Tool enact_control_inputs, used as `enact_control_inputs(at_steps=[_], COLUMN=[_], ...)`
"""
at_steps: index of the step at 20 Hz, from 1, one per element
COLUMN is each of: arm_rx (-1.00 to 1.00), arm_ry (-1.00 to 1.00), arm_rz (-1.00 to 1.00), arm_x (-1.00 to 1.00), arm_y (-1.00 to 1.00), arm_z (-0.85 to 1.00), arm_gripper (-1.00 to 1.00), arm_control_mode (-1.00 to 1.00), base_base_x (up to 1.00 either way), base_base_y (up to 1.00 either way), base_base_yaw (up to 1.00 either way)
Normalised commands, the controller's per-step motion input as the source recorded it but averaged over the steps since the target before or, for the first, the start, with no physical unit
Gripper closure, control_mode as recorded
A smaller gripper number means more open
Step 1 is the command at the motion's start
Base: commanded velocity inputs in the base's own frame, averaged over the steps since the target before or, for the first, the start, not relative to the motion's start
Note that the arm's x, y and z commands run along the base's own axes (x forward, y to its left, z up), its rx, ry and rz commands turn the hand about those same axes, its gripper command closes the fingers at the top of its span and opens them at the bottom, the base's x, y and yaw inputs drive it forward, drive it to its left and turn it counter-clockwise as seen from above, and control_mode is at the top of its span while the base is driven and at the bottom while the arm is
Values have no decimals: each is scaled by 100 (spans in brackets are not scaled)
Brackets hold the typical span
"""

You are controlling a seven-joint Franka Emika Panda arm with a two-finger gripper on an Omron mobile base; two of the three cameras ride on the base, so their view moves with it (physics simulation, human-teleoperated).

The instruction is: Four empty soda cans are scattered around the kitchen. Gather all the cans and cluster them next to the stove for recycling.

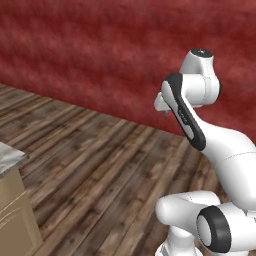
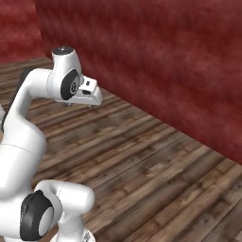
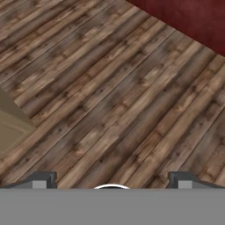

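The soda cans and the stove are out of view. My gripper (image 3: pixel 112 181) hangs above bare wooden floor, its two dark fingertips (image 3: pixel 44 179) set wide apart, open, with nothing between them. From the right base view the white hand and gripper (image 2: pixel 81 104) point down in front of the folded arm, over the planks. In the left base view the gripper (image 1: pixel 163 111) peeks out to the left of the arm's dark-striped link.
A red wall (image 1: pixel 100 55) closes off the far side of the plank floor (image 2: pixel 156 165). A beige cabinet (image 1: pixel 15 220) with a grey countertop (image 1: pixel 10 157) stands at the lower left; its corner (image 3: pixel 11 127) shows in the hand view.
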Motion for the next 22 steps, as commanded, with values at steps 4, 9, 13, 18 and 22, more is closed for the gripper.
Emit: enact_control_inputs(at_steps=[4, 9, 13, 18, 22], arm_rx=[0, 0, 0, 0, 0], arm_ry=[0, 0, 0, 0, 0], arm_rz=[0, 0, 0, 0, 0], arm_x=[0, 0, 0, 0, 0], arm_y=[0, 0, 0, 0, 0], arm_z=[0, 0, 0, 0, 0], arm_gripper=[-100, -100, -100, -100, -100], arm_control_mode=[100, 100, 100, 100, 100], base_base_x=[72, 71, 75, 75, 74], base_base_y=[-21, -20, -10, -6, -7], base_base_yaw=[5, 7, 11, 15, 17])
